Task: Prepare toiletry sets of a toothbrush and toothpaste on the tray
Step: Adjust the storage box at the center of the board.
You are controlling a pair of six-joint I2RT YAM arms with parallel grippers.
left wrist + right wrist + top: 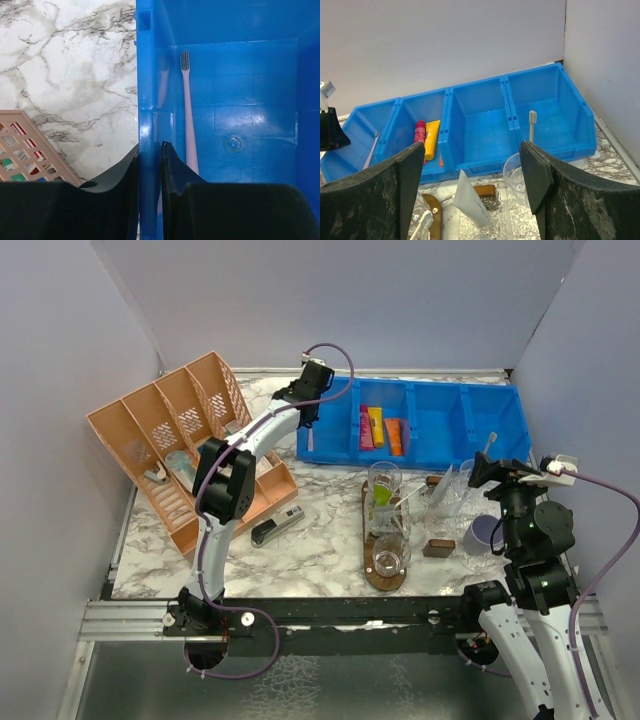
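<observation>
The dark brown tray (377,575) lies mid-table. It carries one clear tumbler (383,483) holding a lime green tube and a pale toothbrush, and a second tumbler (390,556) nearer me. My left gripper (308,412) (150,145) is shut on the left end wall of the blue bin (146,100); a pink toothbrush (188,115) lies in the compartment just inside. My right gripper (482,472) (472,150) hangs open above more tumblers right of the tray. One tumbler (516,175) holds a toothbrush (532,125); a white tube (471,197) leans beside it.
The blue bin (440,455) holds red and orange tubes (427,137). An orange divided basket (170,445) stands tilted at the left, a stapler (277,527) in front of it. A purple cup (484,533) and a small brown block (438,548) sit right of the tray.
</observation>
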